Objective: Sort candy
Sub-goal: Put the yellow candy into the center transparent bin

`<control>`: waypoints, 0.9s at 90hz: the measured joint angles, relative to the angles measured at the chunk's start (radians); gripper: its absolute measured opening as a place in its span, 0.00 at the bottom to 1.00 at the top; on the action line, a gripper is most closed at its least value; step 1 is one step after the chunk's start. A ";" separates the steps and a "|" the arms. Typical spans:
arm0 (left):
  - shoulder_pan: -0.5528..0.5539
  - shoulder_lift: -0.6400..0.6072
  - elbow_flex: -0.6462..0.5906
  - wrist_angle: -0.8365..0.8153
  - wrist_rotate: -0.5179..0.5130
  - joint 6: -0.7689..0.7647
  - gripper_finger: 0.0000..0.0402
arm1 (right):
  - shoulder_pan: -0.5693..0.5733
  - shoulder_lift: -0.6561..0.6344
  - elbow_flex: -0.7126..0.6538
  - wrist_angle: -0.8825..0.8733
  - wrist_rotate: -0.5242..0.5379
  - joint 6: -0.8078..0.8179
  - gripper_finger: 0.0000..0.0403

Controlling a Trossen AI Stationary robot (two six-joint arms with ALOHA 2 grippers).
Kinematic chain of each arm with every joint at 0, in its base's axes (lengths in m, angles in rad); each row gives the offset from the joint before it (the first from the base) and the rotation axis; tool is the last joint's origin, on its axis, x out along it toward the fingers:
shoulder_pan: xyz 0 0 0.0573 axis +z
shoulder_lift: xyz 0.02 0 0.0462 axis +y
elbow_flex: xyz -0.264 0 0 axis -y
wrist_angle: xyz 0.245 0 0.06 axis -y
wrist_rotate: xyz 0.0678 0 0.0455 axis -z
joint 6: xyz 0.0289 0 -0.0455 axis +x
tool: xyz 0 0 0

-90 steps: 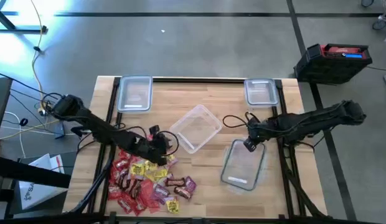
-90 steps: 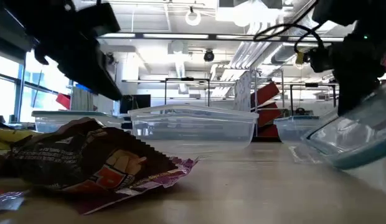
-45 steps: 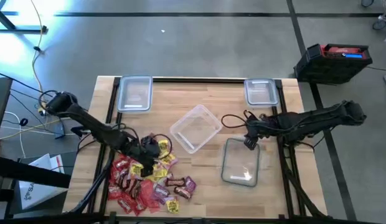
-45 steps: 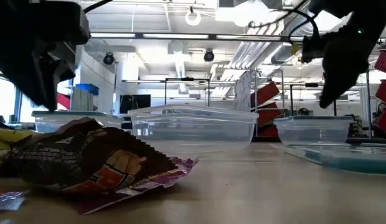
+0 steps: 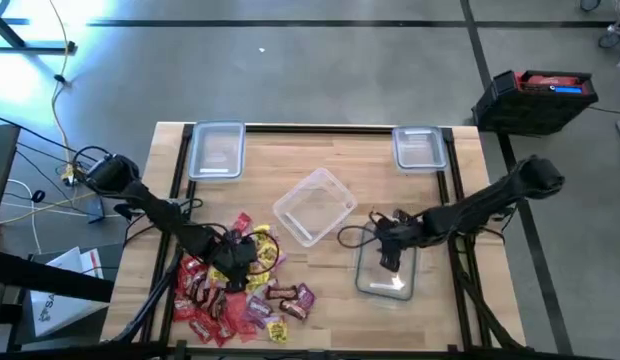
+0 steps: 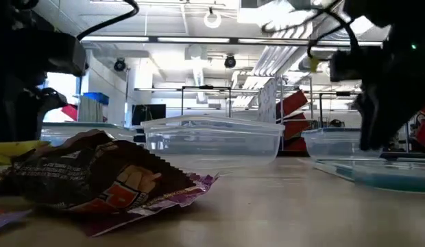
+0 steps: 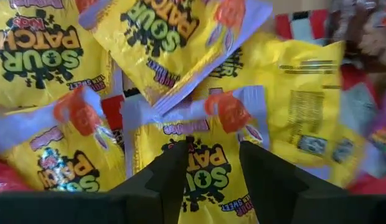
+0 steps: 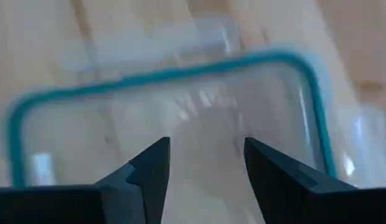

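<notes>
While you watch: both arms low over the table.
Left tool: fingers narrowly apart, empty, over yellow candy.
Right tool: fingers spread, empty, above teal-rimmed lid.

Legible text only in the left wrist view: "SOUR PATCH KIDS" branding on the yellow square candy packets.
- upper yellow packet at the corner: "SOUR PATCH" in black, "KIDS" partly visible.
- tilted yellow packet on top of the pile: "SOUR PATCH", plus small purple print along its edge, too small to read.
- yellow packet between the dark fingers: "SOUR", and "SWEET" in small letters.
- lower yellow packet: "SOUR PATCH", upside down.
- back of a yellow packet: fine print, unreadable.

Other views: nothing readable.
</notes>
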State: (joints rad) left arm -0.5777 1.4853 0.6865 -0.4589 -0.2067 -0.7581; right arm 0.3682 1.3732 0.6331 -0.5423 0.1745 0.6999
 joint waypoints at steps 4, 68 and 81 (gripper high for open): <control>0.006 0.018 0.001 0.011 -0.015 0.000 0.34 | 0.006 0.017 0.000 -0.048 -0.001 0.023 0.44; 0.034 0.053 -0.004 0.125 -0.079 0.056 0.03 | 0.023 0.073 0.189 0.594 0.113 -0.354 0.44; 0.028 0.055 -0.005 0.161 -0.095 0.067 0.01 | 0.007 0.233 0.237 0.699 0.063 -0.409 0.44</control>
State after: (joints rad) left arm -0.5493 1.5402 0.6815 -0.2982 -0.3016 -0.6909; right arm 0.3756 1.6064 0.8705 0.1567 0.2376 0.2904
